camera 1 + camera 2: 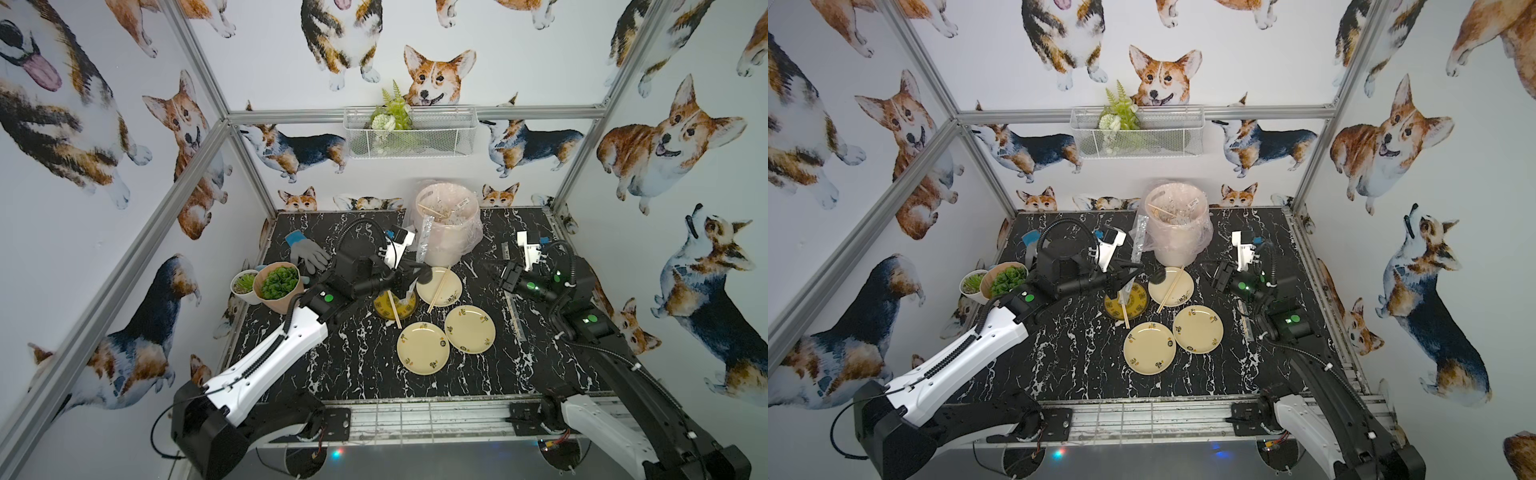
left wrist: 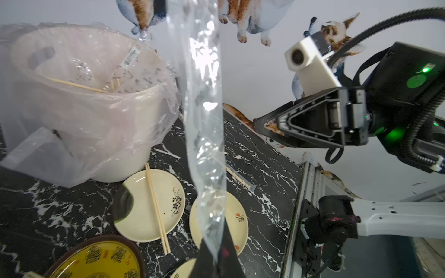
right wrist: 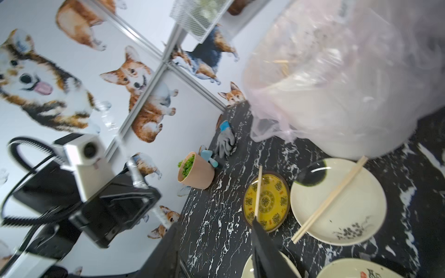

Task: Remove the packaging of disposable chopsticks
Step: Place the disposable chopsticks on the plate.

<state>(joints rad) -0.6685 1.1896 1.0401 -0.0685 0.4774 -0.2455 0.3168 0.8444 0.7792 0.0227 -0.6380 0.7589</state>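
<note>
Your left hand [image 2: 216, 261] pinches the clear packaging sleeve [image 2: 204, 120], which rises straight out of its fingers. Bare chopsticks [image 2: 156, 207] lie on a cream plate [image 2: 139, 216] below that hand. Your right hand [image 3: 214, 225] is spread and empty.

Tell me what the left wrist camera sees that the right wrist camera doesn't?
Only the left wrist view shows wrapped chopsticks lying on the table and the right arm's camera. Only the right wrist view shows the grey glove, the potted plant and the left arm's camera. Both show the bin, the yellow plate and bare chopsticks on a pale plate.
</note>
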